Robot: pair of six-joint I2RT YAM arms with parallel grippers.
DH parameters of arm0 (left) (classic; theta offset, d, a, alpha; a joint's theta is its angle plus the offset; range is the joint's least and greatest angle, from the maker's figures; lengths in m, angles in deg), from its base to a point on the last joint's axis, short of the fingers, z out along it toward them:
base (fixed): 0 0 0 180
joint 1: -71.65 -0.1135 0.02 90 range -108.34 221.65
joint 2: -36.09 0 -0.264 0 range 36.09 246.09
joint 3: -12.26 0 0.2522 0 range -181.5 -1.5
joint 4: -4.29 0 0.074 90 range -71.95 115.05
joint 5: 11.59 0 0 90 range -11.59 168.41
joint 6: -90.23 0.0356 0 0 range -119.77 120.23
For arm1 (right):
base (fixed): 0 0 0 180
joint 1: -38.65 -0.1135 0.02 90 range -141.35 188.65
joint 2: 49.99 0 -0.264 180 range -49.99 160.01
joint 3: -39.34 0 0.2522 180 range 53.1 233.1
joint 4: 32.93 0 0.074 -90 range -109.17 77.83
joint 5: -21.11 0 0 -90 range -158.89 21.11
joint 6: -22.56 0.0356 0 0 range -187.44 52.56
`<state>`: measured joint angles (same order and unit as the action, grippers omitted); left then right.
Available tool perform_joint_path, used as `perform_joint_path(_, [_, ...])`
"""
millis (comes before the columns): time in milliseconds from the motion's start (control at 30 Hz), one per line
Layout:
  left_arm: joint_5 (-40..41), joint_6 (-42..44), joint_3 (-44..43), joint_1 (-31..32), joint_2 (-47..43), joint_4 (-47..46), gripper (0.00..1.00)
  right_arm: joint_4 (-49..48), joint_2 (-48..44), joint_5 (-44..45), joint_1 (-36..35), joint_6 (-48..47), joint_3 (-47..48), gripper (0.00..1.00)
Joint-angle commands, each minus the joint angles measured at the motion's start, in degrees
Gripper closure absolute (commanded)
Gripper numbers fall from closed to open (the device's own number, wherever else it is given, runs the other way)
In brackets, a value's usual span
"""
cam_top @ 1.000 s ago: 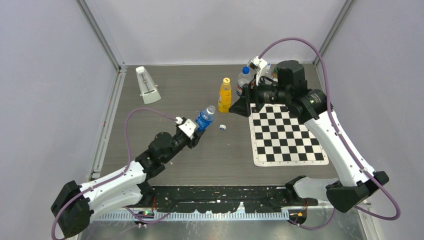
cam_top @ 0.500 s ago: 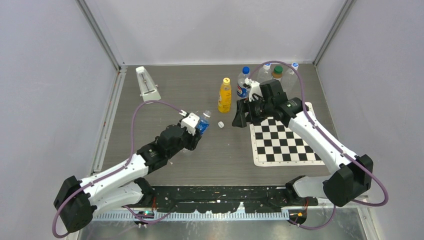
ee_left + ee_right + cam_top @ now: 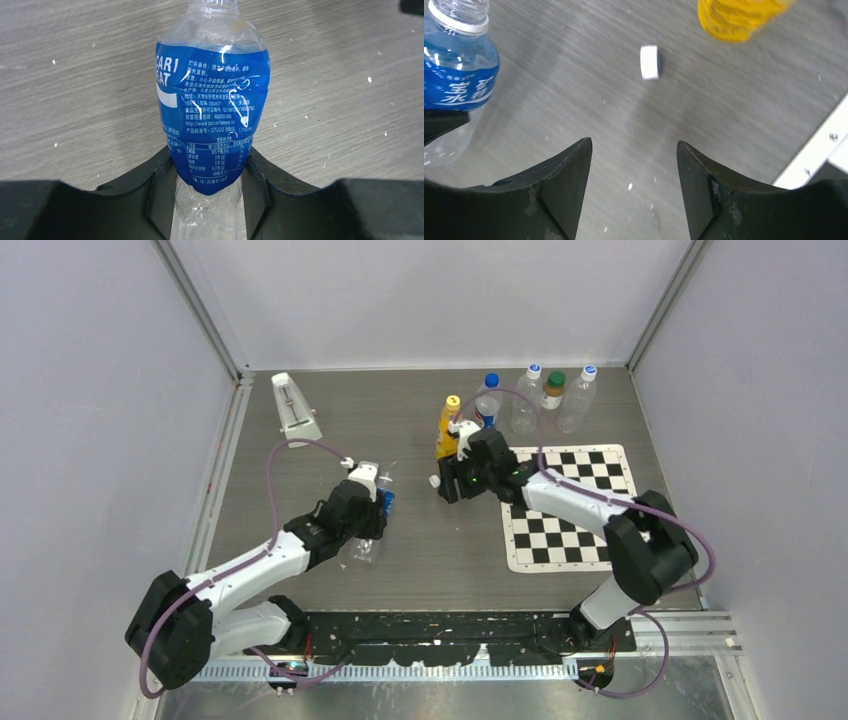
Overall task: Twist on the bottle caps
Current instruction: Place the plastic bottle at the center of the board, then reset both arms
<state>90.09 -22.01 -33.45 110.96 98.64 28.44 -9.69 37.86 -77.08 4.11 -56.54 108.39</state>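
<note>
A white cap lies on its side on the table, loose; it also shows in the right wrist view. My right gripper is open and empty, low over the table just right of that cap. My left gripper is shut on a clear bottle with a blue label, whose neck is open and bare; the jaws clamp its lower body. A yellow cap sits on the yellow bottle. A blue cap sits on a clear bottle behind it.
Three more capped bottles stand at the back right, one with a dark green cap. A checkerboard mat lies under the right arm. A white wedge-shaped object stands at the back left. Walls enclose the table on three sides.
My right arm has swung down and left from the back bottles to the white cap. My left arm has drawn the blue-label bottle down and left, its neck turning towards the back.
</note>
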Motion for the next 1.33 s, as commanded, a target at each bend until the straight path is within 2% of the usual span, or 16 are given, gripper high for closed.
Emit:
perform_joint_path(0, [-3.15, -5.62, -2.04, -3.16, 2.48, 2.08, 0.97, -13.71, 7.11, 11.16, -3.79, -6.58, 2.05, 0.32])
perform_joint_path(67, [-5.16, -5.81, -2.95, -4.42, 4.52, 3.10, 0.92, -13.09, 8.53, 12.61, -4.53, -6.73, 3.67, 0.33])
perform_joint_path(133, [-6.39, -5.73, -3.51, -5.10, 6.66, 2.96, 0.82, -12.51, 7.75, 13.10, -4.86, -5.57, 3.72, 0.33])
perform_joint_path(200, [-7.36, -6.00, -3.98, -5.23, 8.43, 2.43, 0.61, -11.64, 5.31, 13.95, -4.91, -3.91, 2.56, 0.32])
perform_joint_path(300, [-8.38, -6.21, -4.54, -5.23, 9.17, 1.81, 0.37, -7.68, 0.27, 17.88, -4.90, -2.51, -0.50, 0.30])
perform_joint_path(433, [-5.67, -6.63, -5.61, -5.21, 5.54, 3.13, 0.12, -1.40, -10.54, 24.40, -4.29, -0.36, -4.08, 0.25])
perform_joint_path(467, [-4.36, -6.71, -5.77, -5.21, 3.32, 3.59, 0.03, -0.38, -14.06, 27.01, -3.86, 0.53, -4.85, 0.23])
perform_joint_path(533, [-1.99, -6.58, -6.18, -5.21, 0.11, 4.43, 0.00, 2.83, -19.00, 31.54, -3.57, 1.45, -5.72, 0.19])
perform_joint_path(667, [2.45, -3.27, -6.82, -5.22, -10.40, 6.04, 0.00, 8.90, -28.45, 41.25, -3.40, 3.00, -5.95, 0.04])
perform_joint_path(833, [11.03, 5.06, -7.58, -5.21, -25.64, 8.25, 0.00, 15.31, -41.55, 52.12, -3.34, 2.18, -4.64, 0.01])
perform_joint_path(933, [14.59, 10.85, -7.82, -5.21, -36.36, 8.33, 0.00, 16.02, -48.63, 54.39, -3.33, 0.04, -4.46, 0.00])
perform_joint_path(1067, [18.29, 16.80, -8.61, -5.21, -46.38, 8.87, 0.00, 15.55, -59.74, 54.55, -3.31, -4.17, -4.70, 0.00])
perform_joint_path(1300, [22.00, 19.43, -11.73, -5.23, -53.44, 14.54, 0.00, 15.18, -65.29, 54.01, -3.32, -6.82, -4.44, 0.01])
